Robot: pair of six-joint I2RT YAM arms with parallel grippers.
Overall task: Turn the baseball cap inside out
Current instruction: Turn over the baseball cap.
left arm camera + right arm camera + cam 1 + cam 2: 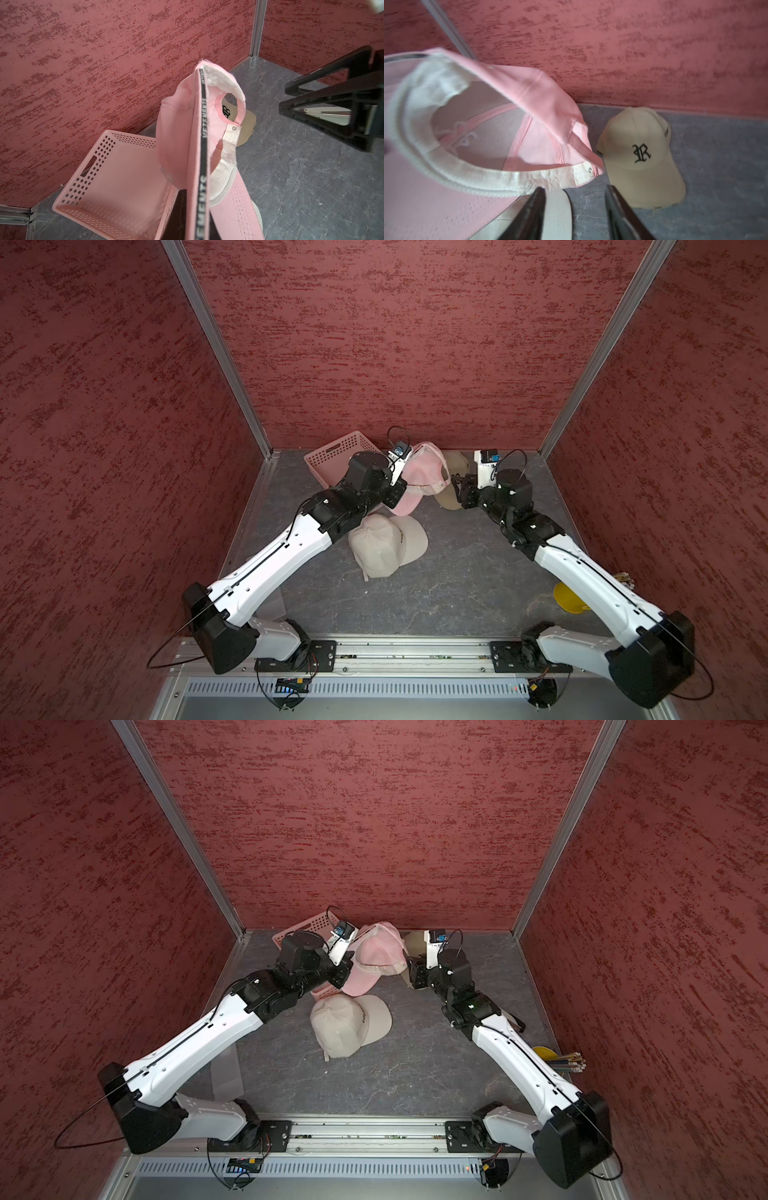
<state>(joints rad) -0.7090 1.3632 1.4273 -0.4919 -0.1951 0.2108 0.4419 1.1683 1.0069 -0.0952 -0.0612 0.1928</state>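
Observation:
The pink baseball cap [424,472] [376,955] hangs above the table near the back wall. My left gripper [395,494] [197,224] is shut on its edge, along the black lettered tape [203,145]. The cap's hollow side, with the white sweatband [483,178] and pink lining, faces my right gripper. My right gripper [459,485] [575,189] stands open just short of the cap's back strap end [589,170], with nothing between its fingers.
A cream cap [382,547] [345,1025] lies mid-table below the pink one. A beige cap with a black letter [637,149] lies by the back wall. A pink perforated basket [332,456] [116,176] stands at the back left. A yellow cup [567,597] sits at the right edge.

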